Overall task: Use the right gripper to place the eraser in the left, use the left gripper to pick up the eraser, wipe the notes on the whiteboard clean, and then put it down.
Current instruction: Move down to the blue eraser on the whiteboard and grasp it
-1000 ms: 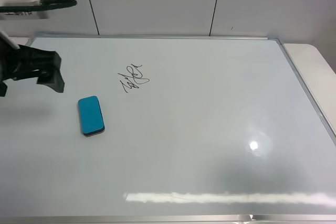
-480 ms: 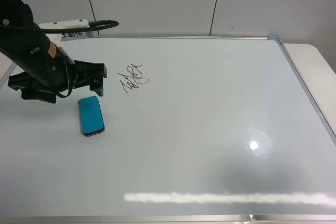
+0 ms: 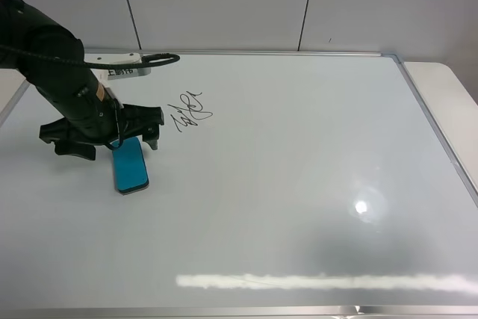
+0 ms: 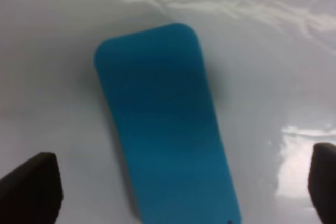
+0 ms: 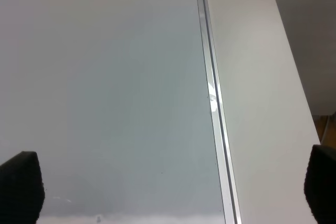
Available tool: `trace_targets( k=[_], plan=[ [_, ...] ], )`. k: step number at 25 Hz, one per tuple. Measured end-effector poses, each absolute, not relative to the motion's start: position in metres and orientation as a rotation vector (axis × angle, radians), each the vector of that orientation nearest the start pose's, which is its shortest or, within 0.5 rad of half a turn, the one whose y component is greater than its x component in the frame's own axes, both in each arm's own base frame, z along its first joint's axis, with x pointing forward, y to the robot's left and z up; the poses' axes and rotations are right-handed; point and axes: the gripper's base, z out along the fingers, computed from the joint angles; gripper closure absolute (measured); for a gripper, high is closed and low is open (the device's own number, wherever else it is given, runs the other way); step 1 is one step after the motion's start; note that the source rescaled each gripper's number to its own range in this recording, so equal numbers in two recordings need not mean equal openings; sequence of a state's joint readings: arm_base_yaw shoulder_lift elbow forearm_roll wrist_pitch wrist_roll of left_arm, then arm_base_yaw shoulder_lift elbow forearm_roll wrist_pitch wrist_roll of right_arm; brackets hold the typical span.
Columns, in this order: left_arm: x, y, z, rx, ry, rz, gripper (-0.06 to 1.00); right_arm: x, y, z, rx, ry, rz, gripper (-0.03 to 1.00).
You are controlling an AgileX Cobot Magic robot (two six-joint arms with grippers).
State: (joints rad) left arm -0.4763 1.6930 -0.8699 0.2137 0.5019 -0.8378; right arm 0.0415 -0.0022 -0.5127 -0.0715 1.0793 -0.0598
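One eraser (image 3: 131, 169), one patch of notes (image 3: 191, 110), one whiteboard (image 3: 299, 184), two tools.
Left tool (image 4: 176, 184) spread wide over the eraser, which lies flat on the whiteboard near the notes, both fingers clear of its sides. Right tool (image 5: 169, 184) spread, empty, above the whiteboard's edge.

Bright, even light falls from overhead. In the high view, which is sharp throughout, the glossy whiteboard (image 3: 299, 184) carries a small round glare spot towards its right side, a long pale streak of reflection along its near edge, and a soft grey shadow between them. The left wrist view is soft: the eraser (image 4: 165, 124) has fuzzy edges, white reflections smear the board around it, and the left gripper (image 4: 176, 186) shows only as dark blurred corners. The right wrist view is dimmer and flat grey, with one glint on the frame (image 5: 212, 98) and the right gripper (image 5: 168, 187) out of focus.
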Motion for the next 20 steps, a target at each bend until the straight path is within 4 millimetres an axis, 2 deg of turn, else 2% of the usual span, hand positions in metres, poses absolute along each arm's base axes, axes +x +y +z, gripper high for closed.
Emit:
trace_targets(
  k=[2,6,20],
  plan=[
    [0.286,-0.131,0.16,-0.292,2.786,-0.119,0.06,-0.007,-0.006,0.279,-0.099,2.045,-0.097,-0.03],
    [0.297,-0.133,0.159,-0.303,2.819,-0.06,0.06,-0.007,-0.006,0.279,-0.099,2.045,-0.097,-0.03],
    [0.303,-0.133,0.14,-0.288,2.848,-0.005,0.06,-0.007,-0.006,0.279,-0.099,2.045,-0.097,-0.03]
  ],
)
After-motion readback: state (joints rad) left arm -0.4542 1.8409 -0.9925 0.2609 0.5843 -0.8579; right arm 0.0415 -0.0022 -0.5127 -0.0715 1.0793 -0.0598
